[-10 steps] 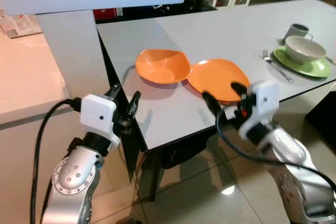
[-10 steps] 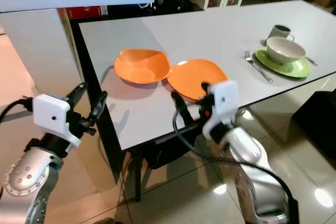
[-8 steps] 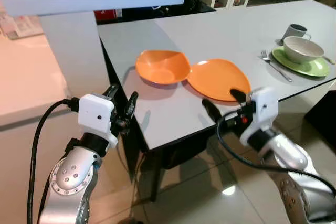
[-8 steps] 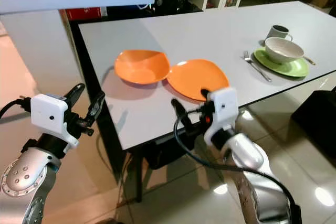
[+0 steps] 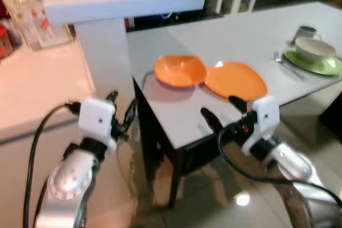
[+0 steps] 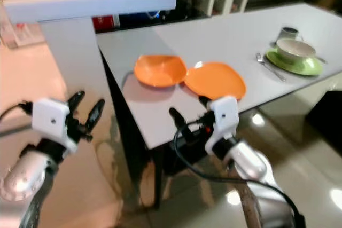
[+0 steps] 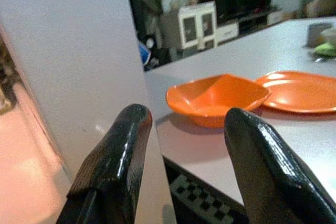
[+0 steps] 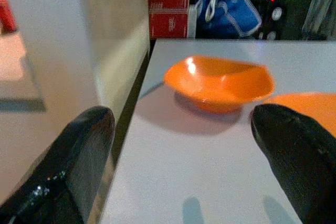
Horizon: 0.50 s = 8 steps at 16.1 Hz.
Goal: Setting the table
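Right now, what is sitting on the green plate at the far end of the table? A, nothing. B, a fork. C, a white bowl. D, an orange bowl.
C: a white bowl sits on the green plate; the fork lies beside it on the table.

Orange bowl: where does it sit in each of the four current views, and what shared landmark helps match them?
Left eye view: orange bowl upper centre, near the table's corner.
Right eye view: upper centre-left.
Left wrist view: centre-right, between the black fingers.
Right wrist view: upper centre.
Shared landmark: the orange plate touching the bowl's edge.
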Motion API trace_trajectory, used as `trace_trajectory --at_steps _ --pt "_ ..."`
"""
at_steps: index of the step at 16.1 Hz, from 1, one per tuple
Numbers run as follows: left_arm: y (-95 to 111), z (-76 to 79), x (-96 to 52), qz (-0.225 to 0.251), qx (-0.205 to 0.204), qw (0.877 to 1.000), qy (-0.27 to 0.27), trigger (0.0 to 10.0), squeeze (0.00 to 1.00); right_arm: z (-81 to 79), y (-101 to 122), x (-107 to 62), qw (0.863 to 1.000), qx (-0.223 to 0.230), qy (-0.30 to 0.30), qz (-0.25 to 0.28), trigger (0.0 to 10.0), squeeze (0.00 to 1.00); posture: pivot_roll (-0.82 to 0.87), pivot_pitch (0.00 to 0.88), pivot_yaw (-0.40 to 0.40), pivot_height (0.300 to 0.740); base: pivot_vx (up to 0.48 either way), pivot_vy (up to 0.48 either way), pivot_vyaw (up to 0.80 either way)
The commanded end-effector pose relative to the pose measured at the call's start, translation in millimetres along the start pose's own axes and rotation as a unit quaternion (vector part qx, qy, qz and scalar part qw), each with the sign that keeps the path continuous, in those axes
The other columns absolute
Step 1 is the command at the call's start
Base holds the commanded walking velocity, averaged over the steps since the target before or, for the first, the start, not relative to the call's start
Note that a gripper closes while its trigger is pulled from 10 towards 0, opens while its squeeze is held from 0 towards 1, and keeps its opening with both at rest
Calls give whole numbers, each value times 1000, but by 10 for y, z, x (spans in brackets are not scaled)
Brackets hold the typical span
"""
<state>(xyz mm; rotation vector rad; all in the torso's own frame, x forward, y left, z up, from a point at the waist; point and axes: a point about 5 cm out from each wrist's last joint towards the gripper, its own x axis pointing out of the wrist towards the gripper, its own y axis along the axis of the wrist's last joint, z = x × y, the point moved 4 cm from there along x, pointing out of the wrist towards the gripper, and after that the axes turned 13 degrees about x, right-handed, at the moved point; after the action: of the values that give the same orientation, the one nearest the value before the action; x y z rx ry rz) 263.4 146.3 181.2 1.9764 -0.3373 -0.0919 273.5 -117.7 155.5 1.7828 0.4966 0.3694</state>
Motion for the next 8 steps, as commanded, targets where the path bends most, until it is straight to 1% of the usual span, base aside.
trace_trajectory --at_steps 1,3,5,6,7,8 --pt "16 -1 -12 -1 -1 1000 -2 10000 0 -39 95 5 1000 -8 14 16 10000 0 58 0 -32 740 0 300 0" --pt "10 15 -62 -6 -2 1000 0 10000 0 -24 69 -8 1000 -11 17 13 10000 0 70 0 -38 740 0 345 0" --pt "13 -11 -60 -6 0 1000 3 10000 0 -37 61 -4 1000 -12 19 13 10000 0 72 0 -38 740 0 398 0" --pt "29 -49 -31 -3 3 1000 6 10000 0 -51 75 11 1000 -12 21 16 10000 0 68 0 -35 740 0 401 0" --pt "60 -146 37 3 12 1000 15 10000 0 -57 117 39 999 -12 15 26 10000 0 65 0 -32 740 0 420 0" --pt "63 -175 47 3 16 1000 18 10000 0 -46 125 44 999 -11 10 29 10000 0 73 0 -31 740 0 424 0"
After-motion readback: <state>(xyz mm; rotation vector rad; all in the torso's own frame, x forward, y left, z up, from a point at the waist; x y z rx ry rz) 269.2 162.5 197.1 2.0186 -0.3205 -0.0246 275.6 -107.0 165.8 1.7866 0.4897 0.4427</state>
